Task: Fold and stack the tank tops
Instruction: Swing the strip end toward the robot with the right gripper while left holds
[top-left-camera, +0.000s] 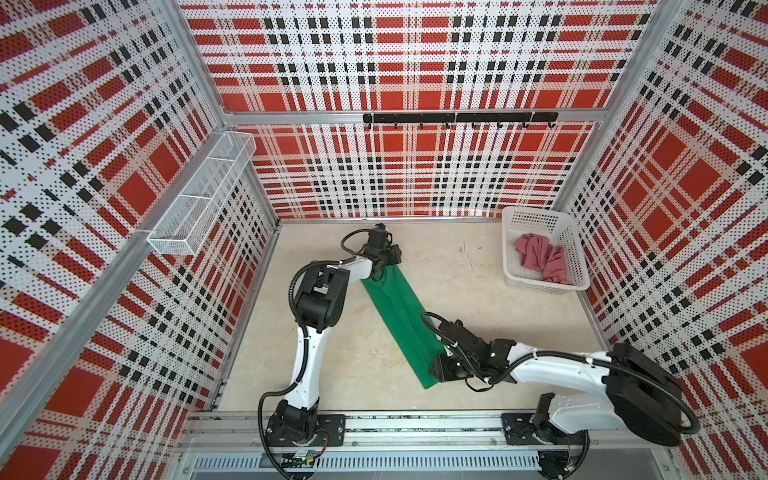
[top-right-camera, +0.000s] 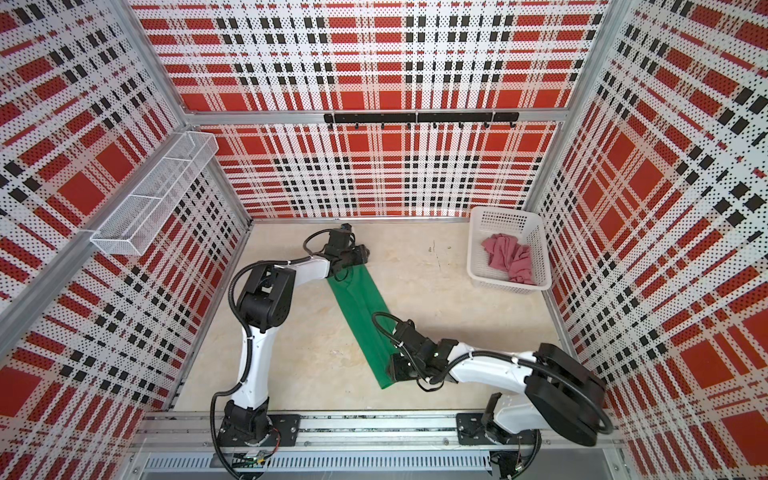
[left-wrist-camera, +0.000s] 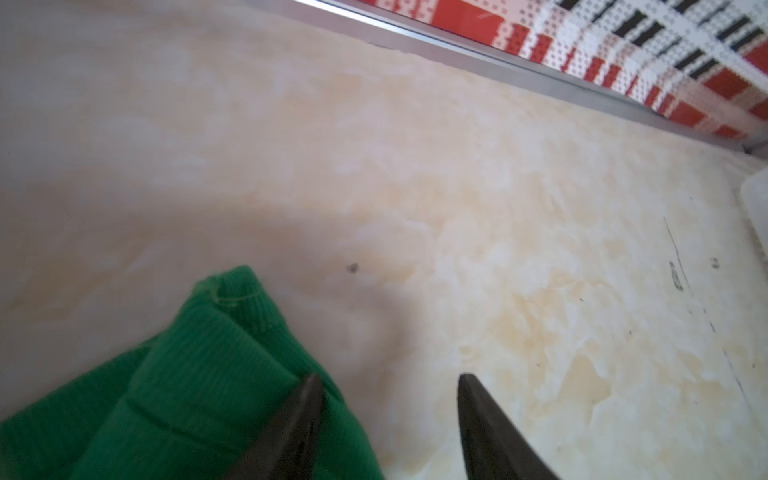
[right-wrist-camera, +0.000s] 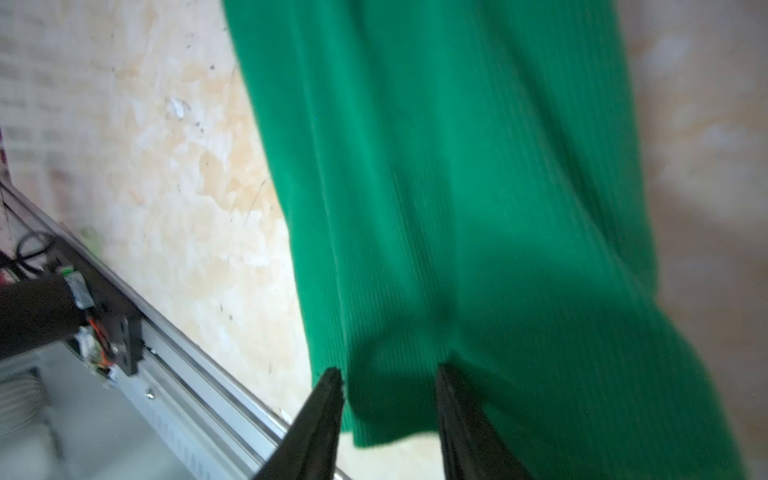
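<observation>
The green tank top lies on the table as a long narrow strip, running diagonally from back left to front right. My left gripper is open at its far end; one finger rests over the cloth, the other over bare table. At the near end my right gripper is open, its fingers straddling the corner of the cloth without pinching it. The pink tank top lies crumpled in the basket.
The white perforated basket stands at the back right corner. A wire shelf hangs on the left wall, a black hook rail on the back wall. The arms' metal base rail runs along the front edge.
</observation>
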